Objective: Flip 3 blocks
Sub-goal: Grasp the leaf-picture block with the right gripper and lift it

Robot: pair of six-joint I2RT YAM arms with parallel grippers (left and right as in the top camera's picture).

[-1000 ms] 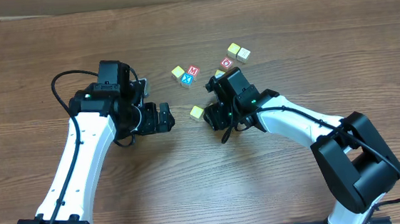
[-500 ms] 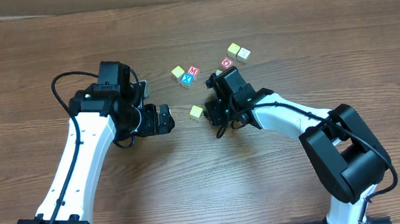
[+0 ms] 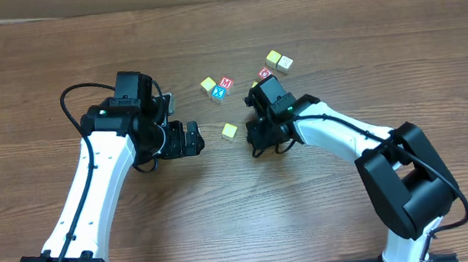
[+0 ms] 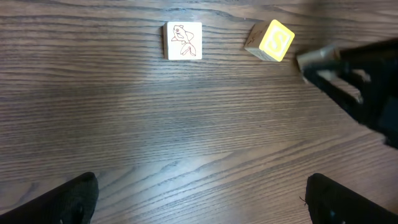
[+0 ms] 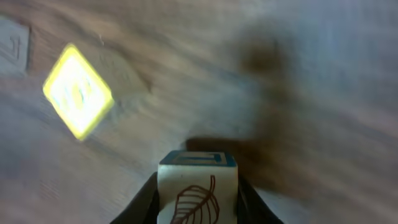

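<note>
In the right wrist view my right gripper (image 5: 198,202) is shut on a pale block (image 5: 198,190) with a brown leaf drawing and a blue-edged top face, its fingers hugging both sides just above the wood. A yellow-faced block (image 5: 78,90) lies ahead to the left. In the overhead view the right gripper (image 3: 256,139) hides the held block, and a small yellowish block (image 3: 230,130) lies just left of it. My left gripper (image 4: 202,208) is open over bare wood. Ahead of it lie a pale block with a fish drawing (image 4: 183,40) and a yellow "S" block (image 4: 270,40).
Further back on the wooden table (image 3: 360,29) sit a yellow cube (image 3: 208,84), the red "M" cube (image 3: 226,83), the blue "X" cube (image 3: 218,93), the red "O" cube (image 3: 265,73) and two pale cubes (image 3: 278,60). The right arm's dark gripper (image 4: 357,81) reaches into the left wrist view.
The right arm's wrist has swung slightly over the same spot and its jaws have closed in on the leaf block. The left arm has not moved.
</note>
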